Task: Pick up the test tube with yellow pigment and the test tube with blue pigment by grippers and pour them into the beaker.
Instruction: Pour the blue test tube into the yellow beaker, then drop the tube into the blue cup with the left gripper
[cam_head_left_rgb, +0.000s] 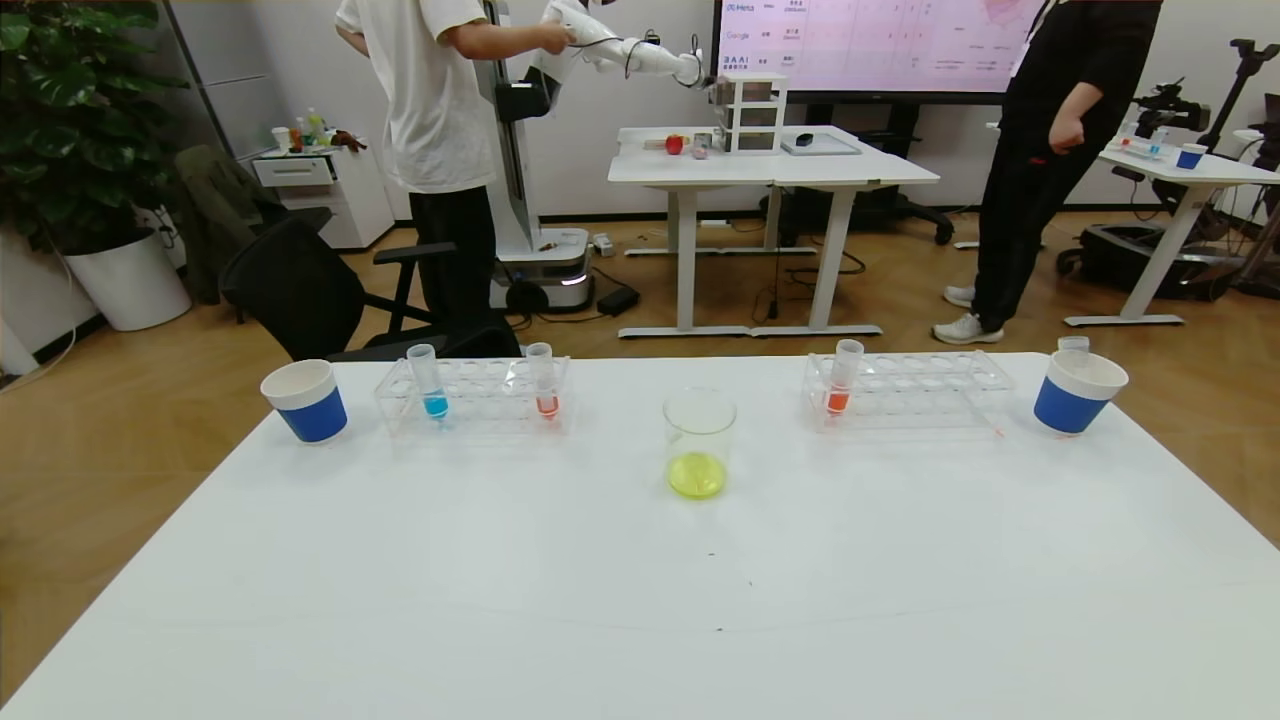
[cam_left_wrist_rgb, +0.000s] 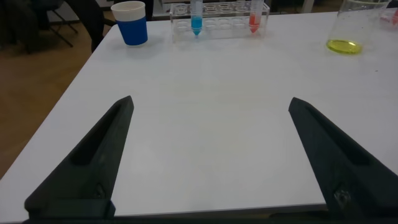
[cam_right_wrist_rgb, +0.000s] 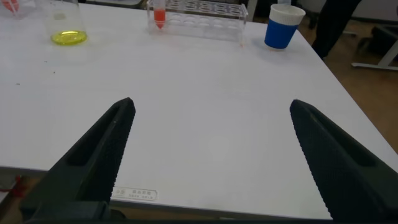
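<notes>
clear glass beaker | yellow liquid pooled | tapered blue tube racked

The wall screen shows "Meta" and "Google" down its left edge. Its other lettering is too small to read.

A clear glass beaker holds a yellow-green pool. A small clear plastic tube is tinted bright blue; two like tubes glow orange-red. Two paper cups are white-rimmed with blue bands. The tabletop is plain white.
</notes>
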